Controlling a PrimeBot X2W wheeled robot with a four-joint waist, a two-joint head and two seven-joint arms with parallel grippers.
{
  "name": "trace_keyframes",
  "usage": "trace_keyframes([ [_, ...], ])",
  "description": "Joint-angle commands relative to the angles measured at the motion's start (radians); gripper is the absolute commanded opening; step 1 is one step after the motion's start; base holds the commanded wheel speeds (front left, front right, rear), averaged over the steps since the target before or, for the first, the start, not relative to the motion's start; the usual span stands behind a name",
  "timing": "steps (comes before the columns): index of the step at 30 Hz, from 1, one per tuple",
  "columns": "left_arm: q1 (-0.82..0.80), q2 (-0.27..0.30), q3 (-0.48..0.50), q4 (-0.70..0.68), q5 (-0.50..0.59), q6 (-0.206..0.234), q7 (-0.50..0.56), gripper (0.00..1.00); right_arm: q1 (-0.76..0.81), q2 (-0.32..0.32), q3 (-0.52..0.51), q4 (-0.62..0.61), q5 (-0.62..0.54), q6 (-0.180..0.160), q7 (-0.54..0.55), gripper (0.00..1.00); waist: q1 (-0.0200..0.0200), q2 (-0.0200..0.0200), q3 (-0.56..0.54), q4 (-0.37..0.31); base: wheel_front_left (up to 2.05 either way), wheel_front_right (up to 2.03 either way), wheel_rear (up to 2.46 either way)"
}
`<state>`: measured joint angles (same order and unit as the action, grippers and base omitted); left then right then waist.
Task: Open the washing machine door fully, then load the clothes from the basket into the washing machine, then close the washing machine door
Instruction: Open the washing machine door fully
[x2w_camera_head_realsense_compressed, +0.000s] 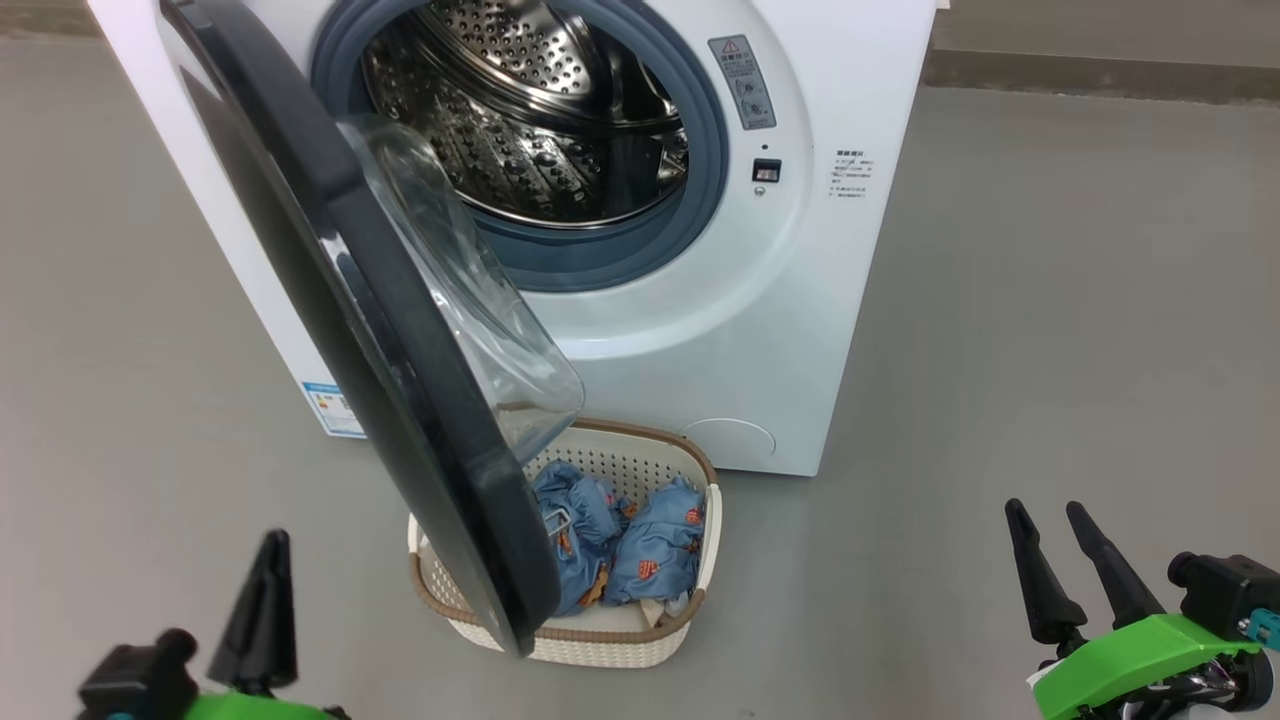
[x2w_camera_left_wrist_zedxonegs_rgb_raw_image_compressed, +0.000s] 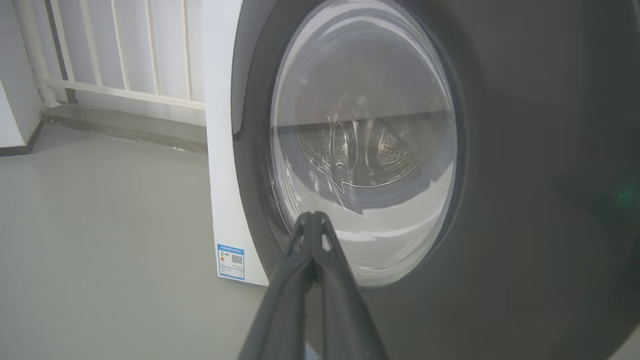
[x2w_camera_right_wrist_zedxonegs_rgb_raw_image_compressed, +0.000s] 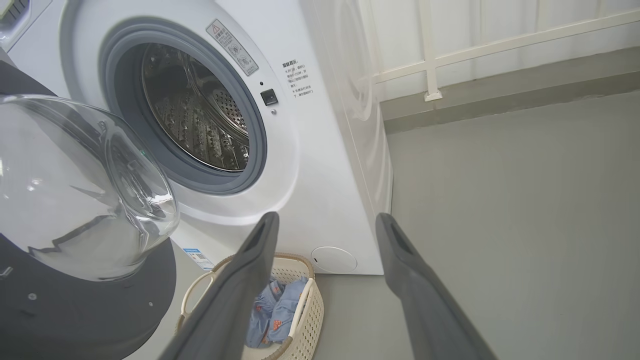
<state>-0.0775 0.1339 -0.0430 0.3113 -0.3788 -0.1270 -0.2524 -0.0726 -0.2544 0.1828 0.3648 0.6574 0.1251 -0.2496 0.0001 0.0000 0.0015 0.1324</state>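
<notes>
The white washing machine (x2w_camera_head_realsense_compressed: 800, 300) stands ahead, its steel drum (x2w_camera_head_realsense_compressed: 520, 110) exposed. The washing machine door (x2w_camera_head_realsense_compressed: 300, 200) hangs open, swung out edge-on toward me, its glass bowl over the basket (x2w_camera_head_realsense_compressed: 620, 465) on the floor. Light blue printed clothes (x2w_camera_head_realsense_compressed: 650, 550) lie in the basket. My left gripper (x2w_camera_head_realsense_compressed: 272, 550) is shut on nothing at the lower left, short of the door's outer face (x2w_camera_left_wrist_zedxonegs_rgb_raw_image_compressed: 500, 150), with its fingertips (x2w_camera_left_wrist_zedxonegs_rgb_raw_image_compressed: 312, 220) pressed together. My right gripper (x2w_camera_head_realsense_compressed: 1045, 510) is open at the lower right, apart from the machine. Between its fingers (x2w_camera_right_wrist_zedxonegs_rgb_raw_image_compressed: 250, 260) show the basket (x2w_camera_right_wrist_zedxonegs_rgb_raw_image_compressed: 310, 305) and clothes (x2w_camera_right_wrist_zedxonegs_rgb_raw_image_compressed: 272, 310).
Grey floor (x2w_camera_head_realsense_compressed: 1050, 300) spreads around the machine on both sides. A low kerb and white railing (x2w_camera_right_wrist_zedxonegs_rgb_raw_image_compressed: 450, 60) run along the wall behind it. A blue label (x2w_camera_head_realsense_compressed: 335, 410) marks the machine's lower left corner.
</notes>
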Motion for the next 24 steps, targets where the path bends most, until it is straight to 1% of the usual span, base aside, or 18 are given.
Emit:
trace_keyframes([
  [1,-0.039,0.014,0.045,-0.047,0.013,-0.004,-0.009,0.00,-0.005,-0.018,0.011,-0.028,-0.022,0.006,-0.012,1.00,-0.0001,0.0000,-0.002,0.002,0.00,0.00,0.00],
  [6,-0.052,0.008,0.076,-0.192,0.045,0.016,-0.009,0.00,-0.001,-0.019,0.006,-0.035,-0.028,0.006,-0.012,1.00,-0.0001,0.0000,-0.011,0.005,0.00,0.00,0.00],
  [8,-0.055,0.006,0.069,-0.271,0.060,0.030,-0.007,0.00,0.002,-0.020,0.006,-0.037,-0.030,0.006,-0.012,1.00,-0.0001,0.0000,-0.016,0.005,0.00,0.00,0.00],
  [11,-0.065,-0.001,0.042,-0.413,0.081,0.046,0.027,0.00,0.005,-0.020,-0.001,-0.042,-0.035,0.006,-0.012,1.00,-0.0001,0.0000,-0.019,0.004,0.00,0.00,0.00],
  [15,-0.077,-0.023,-0.038,-0.589,0.099,0.054,0.114,0.00,0.006,-0.019,-0.003,-0.046,-0.044,0.006,-0.012,1.00,-0.0001,0.0000,-0.019,-0.001,0.00,0.00,0.00],
  [18,-0.087,-0.041,-0.125,-0.663,0.105,0.051,0.183,0.00,0.004,-0.018,-0.003,-0.050,-0.054,0.006,-0.012,1.00,-0.0001,0.0000,-0.015,-0.007,0.00,0.00,0.00],
  [21,-0.097,-0.058,-0.218,-0.680,0.097,0.047,0.232,0.00,0.002,-0.019,-0.006,-0.055,-0.069,0.006,-0.012,1.00,-0.0001,0.0000,-0.012,-0.012,0.00,0.00,0.00],
  [23,-0.099,-0.067,-0.268,-0.659,0.083,0.050,0.259,0.00,0.002,-0.018,-0.008,-0.059,-0.080,0.006,-0.012,1.00,-0.0001,0.0000,-0.009,-0.015,0.00,0.00,0.00],
  [24,-0.099,-0.067,-0.268,-0.659,0.083,0.050,0.259,0.00,0.002,-0.018,-0.008,-0.059,-0.080,0.006,-0.012,1.00,-0.0001,0.0000,-0.009,-0.015,0.00,0.00,0.00],
])
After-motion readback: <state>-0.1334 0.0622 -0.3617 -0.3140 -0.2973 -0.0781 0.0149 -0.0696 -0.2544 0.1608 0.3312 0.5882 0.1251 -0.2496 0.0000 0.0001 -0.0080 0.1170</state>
